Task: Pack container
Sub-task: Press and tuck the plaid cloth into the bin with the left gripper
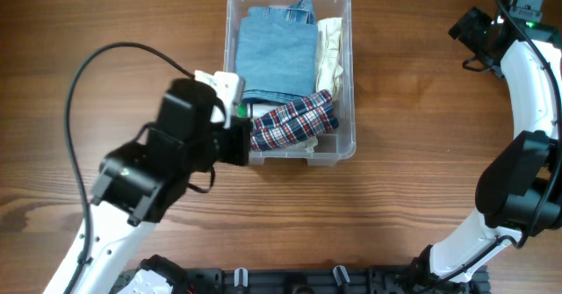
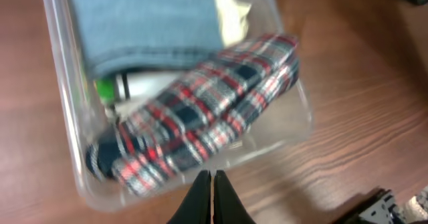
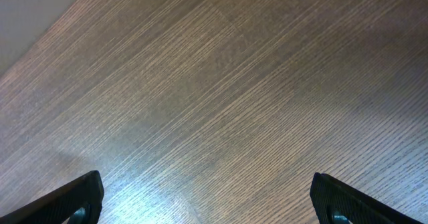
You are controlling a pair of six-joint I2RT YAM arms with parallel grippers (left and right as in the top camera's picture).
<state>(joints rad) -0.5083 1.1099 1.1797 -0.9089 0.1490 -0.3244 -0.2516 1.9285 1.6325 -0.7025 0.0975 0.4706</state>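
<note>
The clear container (image 1: 345, 70) stands at the table's upper middle. It holds folded blue jeans (image 1: 277, 53), a cream cloth (image 1: 331, 53) on the right and a rolled red, white and navy plaid cloth (image 1: 294, 123) at its near end. In the left wrist view the container (image 2: 63, 117) and plaid cloth (image 2: 200, 120) take up about half the frame, blurred. My left gripper (image 2: 212, 180) is shut and empty, above the container's near-left corner; in the overhead view the arm hides it. My right gripper (image 3: 207, 197) is open over bare wood at the far right.
A white and green item (image 2: 110, 87) lies under the jeans at the container's left side. The right arm (image 1: 527, 92) curves along the table's right edge. A dark rail (image 1: 307, 281) runs along the front edge.
</note>
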